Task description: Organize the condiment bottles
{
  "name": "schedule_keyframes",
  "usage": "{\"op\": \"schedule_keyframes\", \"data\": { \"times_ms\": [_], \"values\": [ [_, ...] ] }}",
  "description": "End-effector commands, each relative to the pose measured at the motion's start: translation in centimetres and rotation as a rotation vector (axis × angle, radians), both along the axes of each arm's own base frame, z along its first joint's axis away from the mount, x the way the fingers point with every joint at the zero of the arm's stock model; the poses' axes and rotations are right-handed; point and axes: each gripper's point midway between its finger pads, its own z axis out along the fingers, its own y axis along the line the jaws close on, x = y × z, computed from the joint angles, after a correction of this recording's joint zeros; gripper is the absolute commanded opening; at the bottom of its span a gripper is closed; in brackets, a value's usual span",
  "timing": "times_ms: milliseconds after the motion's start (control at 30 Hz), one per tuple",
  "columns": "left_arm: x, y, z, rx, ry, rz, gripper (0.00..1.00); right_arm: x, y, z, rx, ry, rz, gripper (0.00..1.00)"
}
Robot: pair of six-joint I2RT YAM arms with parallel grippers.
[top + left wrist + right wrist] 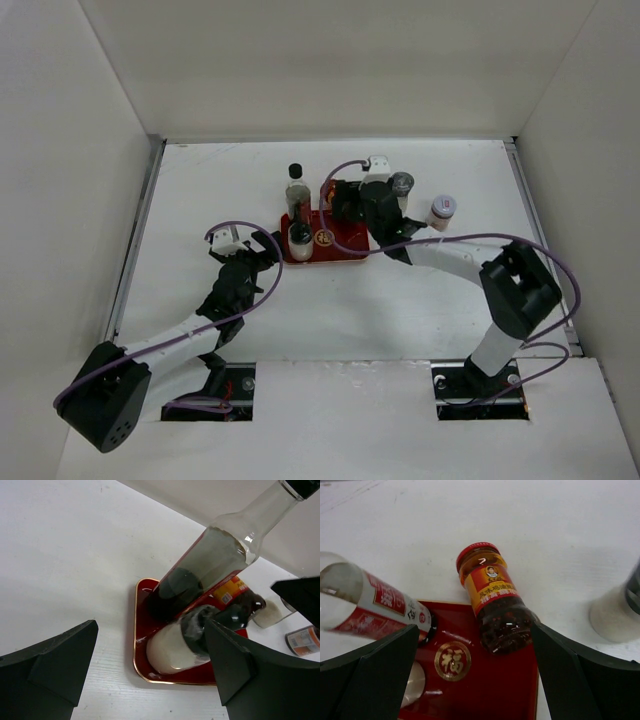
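A white desk boxed in by plain white panels. From above, the red tray lies mid-desk with the tall black-capped bottle and a whitish shaker at its left end. A grey-capped shaker and the small red-labelled jar stand off the tray to the right, near each other. The right tool hangs over the tray's far right part and the left tool sits just beside its left edge, both spread and holding nothing. The left wrist view shows the tall bottle, clear at the neck and dark below, close behind the dark-capped, pale-bodied shaker, both inside the gold-rimmed tray. The right wrist view shows the red-capped jar, orange-labelled with oily dark-red contents, upright at the tray's far corner between wide fingers that do not touch it. The step in hand appears to be the right tool's. It would do well to move in on this jar and close its fingers around it, without clipping the bottle. The nearby shaker off the tray could then be taken low on its body and set in the bare space by the gold emblem.
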Motion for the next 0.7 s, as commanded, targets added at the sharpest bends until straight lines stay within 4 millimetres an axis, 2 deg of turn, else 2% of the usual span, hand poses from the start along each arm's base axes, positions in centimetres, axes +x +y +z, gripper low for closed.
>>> {"op": "schedule_keyframes", "data": {
  "times_ms": [0, 67, 233, 300, 500, 667],
  "values": [
    [0.3, -0.7, 2.0, -0.051, -0.062, -0.016, 0.88, 3.5, 1.0, -0.1, -0.015, 0.027, 0.042, 1.00],
    [0.2, -0.6, 2.2, -0.054, -0.066, -0.016, 0.88, 5.4, 0.7, -1.6, -0.043, 0.074, 0.032, 1.00],
    [0.4, -0.8, 1.7, -0.048, -0.053, -0.018, 0.88, 9.8, -0.3, -2.6, -0.074, 0.095, 0.029, 1.00],
    [0.4, -0.8, 1.8, -0.049, -0.054, -0.019, 0.88, 11.1, -0.6, -3.5, -0.083, 0.150, 0.036, 1.00],
    [0.4, -0.4, 1.8, -0.055, -0.058, -0.010, 0.88, 11.7, -1.0, -5.4, -0.096, 0.202, 0.056, 1.00],
    [0.5, -0.4, 1.6, -0.050, -0.052, -0.008, 0.88, 10.8, 0.3, -7.2, -0.092, 0.253, 0.107, 1.00]
  ]
}}
